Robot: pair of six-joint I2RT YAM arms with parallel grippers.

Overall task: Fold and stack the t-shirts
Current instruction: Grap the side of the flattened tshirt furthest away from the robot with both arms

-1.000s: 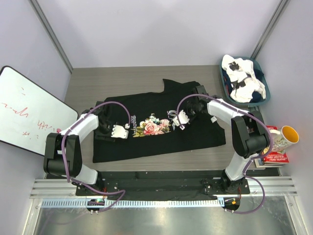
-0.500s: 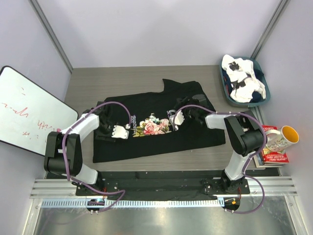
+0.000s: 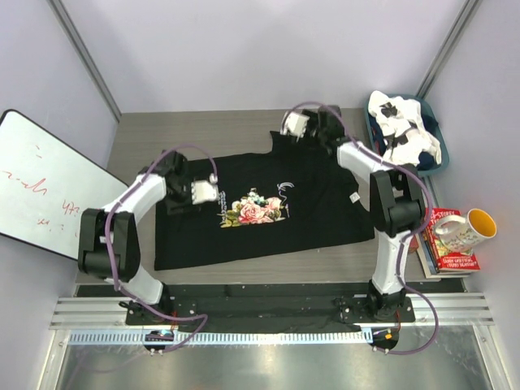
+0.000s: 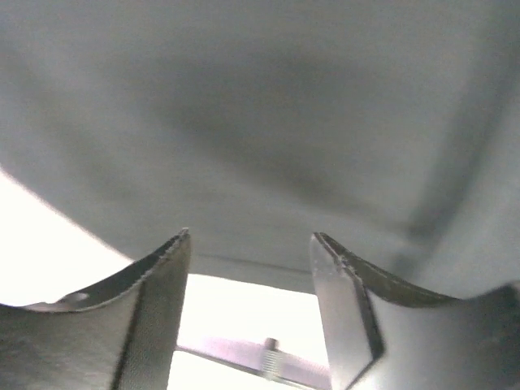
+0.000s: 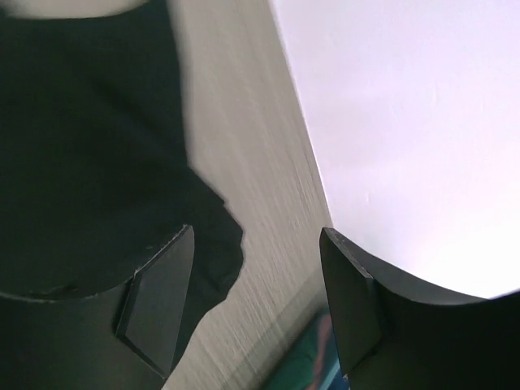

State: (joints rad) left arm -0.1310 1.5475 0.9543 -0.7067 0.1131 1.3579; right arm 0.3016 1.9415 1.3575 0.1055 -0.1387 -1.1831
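The black t-shirt (image 3: pixel 268 213) with the pink-rose print lies spread flat on the table (image 3: pixel 187 134). My left gripper (image 3: pixel 205 192) is over the shirt's left part, open and empty. Its wrist view is blurred, with both fingers (image 4: pixel 158 301) apart over grey. My right gripper (image 3: pixel 289 125) is at the shirt's back edge, by the raised sleeve, open and empty. In its wrist view the black cloth (image 5: pixel 81 146) lies to the left and partly behind the left finger (image 5: pixel 158 292). The white t-shirt with black patches (image 3: pixel 402 130) lies crumpled in the bin.
A teal bin (image 3: pixel 375 153) stands at the back right. A yellow-lined mug (image 3: pixel 463 230) sits on books (image 3: pixel 452 262) at the right edge. A whiteboard (image 3: pixel 49 187) leans at the left. Walls close the back and sides.
My right gripper swung from the shirt's middle to its back edge near the sleeve. My left gripper moved a little back and to the right over the shirt. The shirt's right side now lies flatter.
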